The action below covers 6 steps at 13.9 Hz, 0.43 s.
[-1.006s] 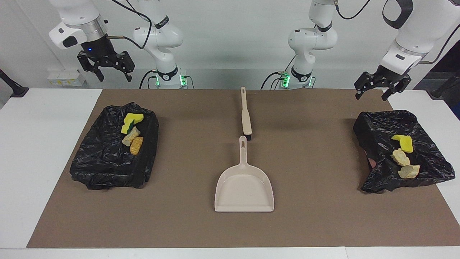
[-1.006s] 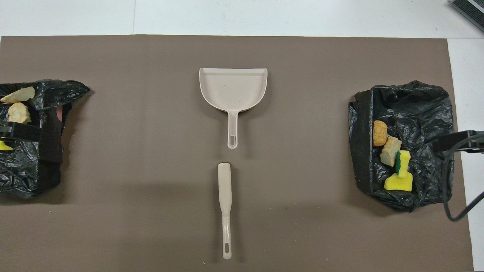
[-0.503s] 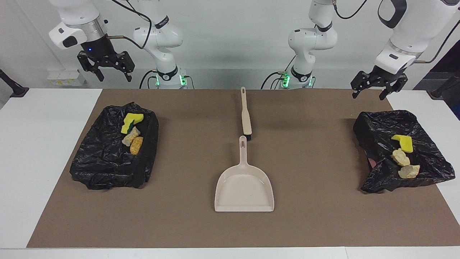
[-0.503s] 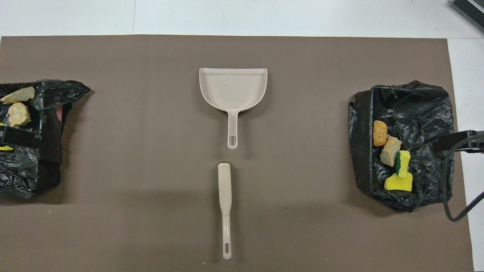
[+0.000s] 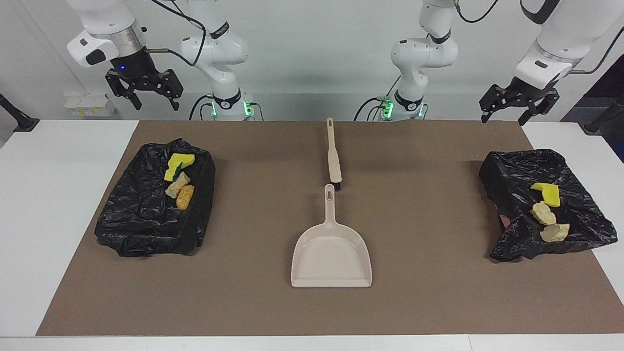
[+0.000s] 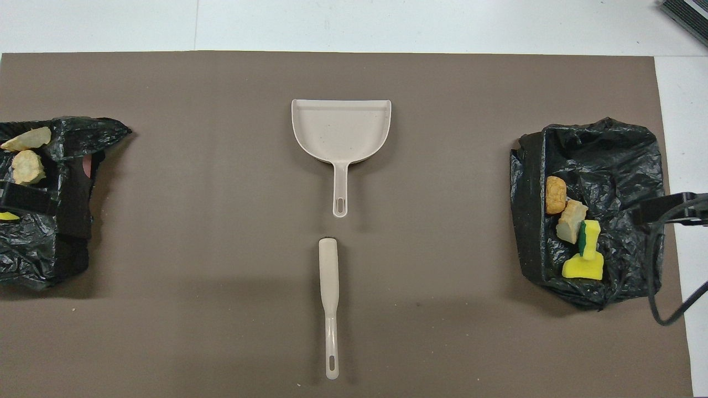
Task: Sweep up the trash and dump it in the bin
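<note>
The trash lies in two bins lined with black bags. The bin at the right arm's end (image 5: 141, 219) holds a yellow sponge (image 5: 178, 163), a tan lump (image 5: 176, 185) and an orange-brown lump (image 5: 185, 196); they also show in the overhead view (image 6: 583, 260). The bin at the left arm's end (image 5: 516, 175) holds a yellow sponge (image 5: 547, 193) and two tan lumps (image 5: 543, 213). My right gripper (image 5: 144, 100) is open and empty, high over its bin. My left gripper (image 5: 504, 116) is open and empty, high over its bin.
A beige dustpan (image 5: 331, 253) lies at the middle of the brown mat (image 5: 429, 292), its handle toward the robots. A beige brush (image 5: 333, 156) lies in line with it, nearer to the robots. White table shows around the mat.
The left gripper has risen a little above its bin. The right gripper has not moved. The trash, dustpan and brush have not moved.
</note>
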{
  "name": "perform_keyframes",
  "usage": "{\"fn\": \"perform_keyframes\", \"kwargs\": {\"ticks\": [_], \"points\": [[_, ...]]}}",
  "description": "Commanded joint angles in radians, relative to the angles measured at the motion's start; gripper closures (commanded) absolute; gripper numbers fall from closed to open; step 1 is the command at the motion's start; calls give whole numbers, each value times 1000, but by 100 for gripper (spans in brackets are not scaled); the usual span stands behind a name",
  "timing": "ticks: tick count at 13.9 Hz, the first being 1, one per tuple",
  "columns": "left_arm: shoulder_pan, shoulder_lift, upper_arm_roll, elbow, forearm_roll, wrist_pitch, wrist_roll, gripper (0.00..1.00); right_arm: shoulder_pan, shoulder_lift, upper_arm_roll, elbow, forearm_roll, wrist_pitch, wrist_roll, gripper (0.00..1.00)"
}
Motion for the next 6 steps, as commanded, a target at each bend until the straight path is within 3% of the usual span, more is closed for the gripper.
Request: {"fn": "perform_keyframes", "kwargs": {"ticks": [1,6], "points": [[-10,-4,6,2,13,-21,12,0,0,-16,2,-17,6,2,7,0],[-8,-4,6,5,13,-20,11,0,0,-17,0,-19,8,-1,7,0]]}}
